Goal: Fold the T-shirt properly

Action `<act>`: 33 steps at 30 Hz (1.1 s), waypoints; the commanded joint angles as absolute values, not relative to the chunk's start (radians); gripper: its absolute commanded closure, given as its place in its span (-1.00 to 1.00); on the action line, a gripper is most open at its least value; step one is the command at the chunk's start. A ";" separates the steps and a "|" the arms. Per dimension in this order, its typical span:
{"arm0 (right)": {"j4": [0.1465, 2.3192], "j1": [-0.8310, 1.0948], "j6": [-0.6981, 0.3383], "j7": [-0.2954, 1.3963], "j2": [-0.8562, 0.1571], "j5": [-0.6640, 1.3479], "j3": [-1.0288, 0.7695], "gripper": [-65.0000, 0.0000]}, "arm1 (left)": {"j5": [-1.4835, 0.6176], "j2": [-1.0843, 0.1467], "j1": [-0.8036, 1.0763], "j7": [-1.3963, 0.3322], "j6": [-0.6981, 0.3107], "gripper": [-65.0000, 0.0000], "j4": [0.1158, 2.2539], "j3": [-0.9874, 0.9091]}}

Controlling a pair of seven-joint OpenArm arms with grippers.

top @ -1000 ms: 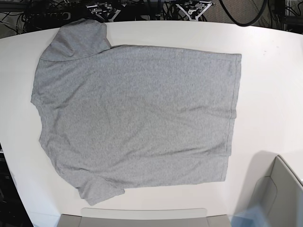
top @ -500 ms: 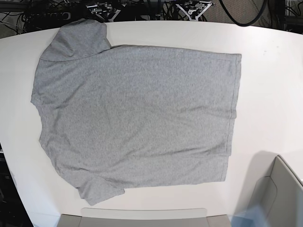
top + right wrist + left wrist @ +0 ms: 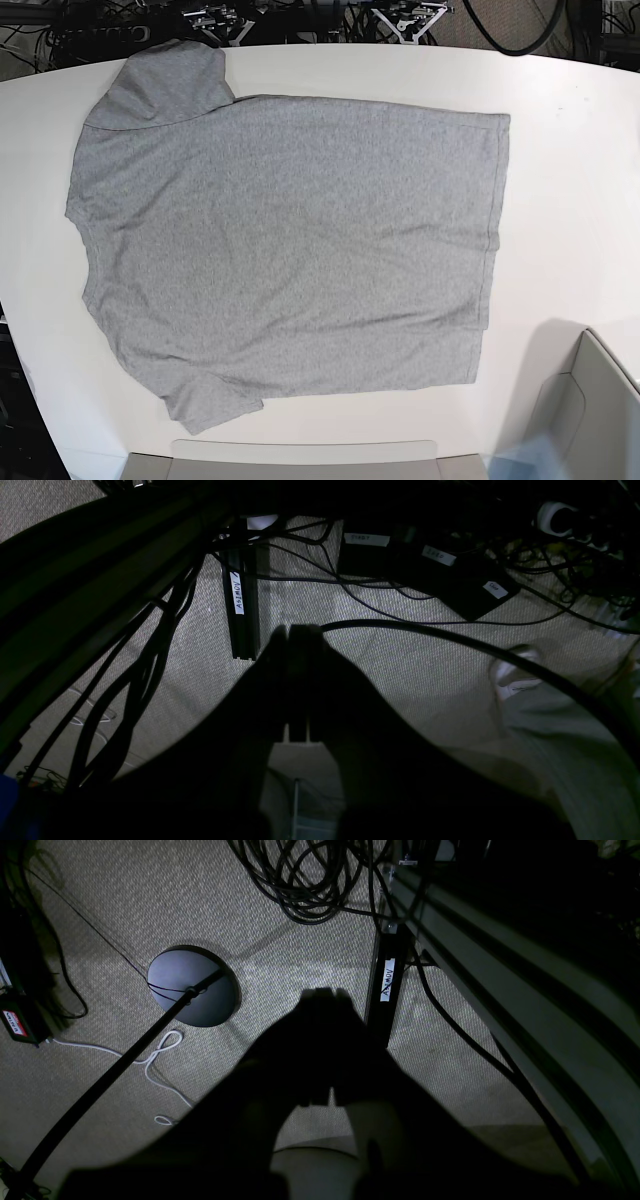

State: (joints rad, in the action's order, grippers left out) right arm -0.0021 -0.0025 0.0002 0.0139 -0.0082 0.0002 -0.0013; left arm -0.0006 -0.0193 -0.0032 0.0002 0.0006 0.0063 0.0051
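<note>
White tabletop [image 3: 570, 150] fills the base view, and the T-shirt [image 3: 290, 240] lies spread flat on it, plain grey side up, collar end toward the left edge and hem toward the right. Both wrist cameras look down at carpet and cables; the left gripper [image 3: 322, 995] and right gripper [image 3: 292, 630] hang there with jaws pressed together, holding nothing.

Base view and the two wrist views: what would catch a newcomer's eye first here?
The grey T-shirt dominates: spread flat, plain side up, across the white table, sleeves at the left, hem at the right. No arm is over the table. Both wrist views look down at carpet and cables, with the left gripper and right gripper shut, dark silhouettes.
</note>
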 commanded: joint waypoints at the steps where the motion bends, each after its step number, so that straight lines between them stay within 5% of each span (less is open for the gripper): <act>1: 0.000 -0.007 -0.008 0.008 -0.012 0.004 0.001 0.99 | -0.002 -0.016 -0.005 0.004 0.005 0.99 0.007 0.005; 11: 0.000 -0.016 -0.008 0.012 -0.012 0.005 0.002 0.99 | -0.002 -0.018 0.004 0.012 0.004 0.99 0.007 0.010; 16: 0.000 0.050 -0.016 0.002 -0.045 0.002 0.001 0.99 | -0.001 -0.042 0.128 0.337 0.002 0.99 0.005 0.012; 28: 0.000 0.372 -0.015 -0.872 -0.094 0.007 -0.001 0.99 | -0.001 -0.082 0.348 1.167 0.002 0.99 0.001 0.012; 33: 0.000 0.441 -0.008 -1.150 -0.108 0.007 -0.002 0.99 | -0.001 -0.081 0.355 1.339 0.002 0.99 0.012 0.012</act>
State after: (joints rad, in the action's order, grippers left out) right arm -0.0017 0.4339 -0.0105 -1.1164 -0.1055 0.0036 -0.0002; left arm -0.0006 -0.0818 0.3431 1.2732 -0.0036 0.0109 0.0078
